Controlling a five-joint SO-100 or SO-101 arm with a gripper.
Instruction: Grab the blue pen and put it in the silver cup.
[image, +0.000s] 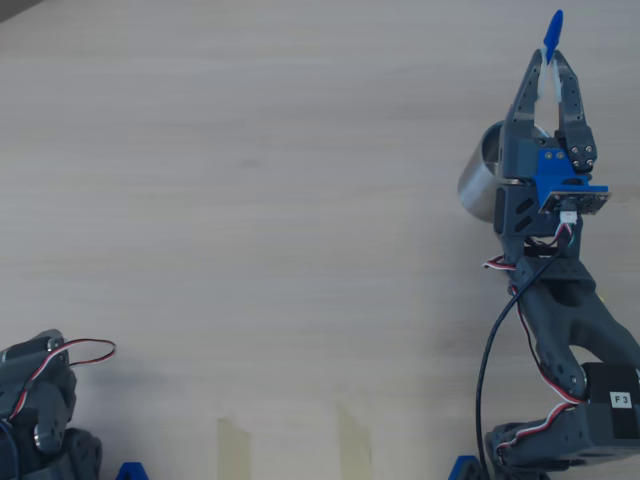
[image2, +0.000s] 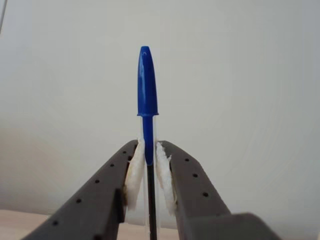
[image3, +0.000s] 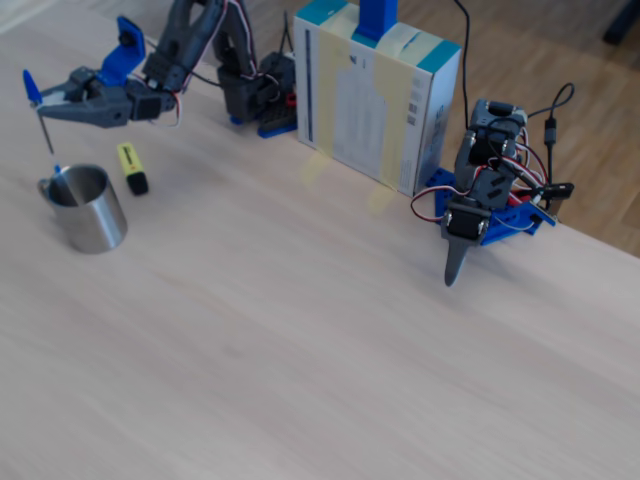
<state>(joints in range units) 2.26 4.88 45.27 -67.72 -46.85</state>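
My gripper is shut on the blue pen and holds it nearly upright, blue cap on top. In the wrist view the white-padded fingers of the gripper pinch the clear barrel just under the cap of the pen. The fixed view shows the gripper above the silver cup, and the pen hangs down with its lower end at the cup's mouth. From overhead the cup lies partly hidden under the gripper.
A yellow highlighter with a black cap lies right of the cup. A second arm stands at the right, beside a tall cardboard box. That second arm shows at the overhead view's bottom left.
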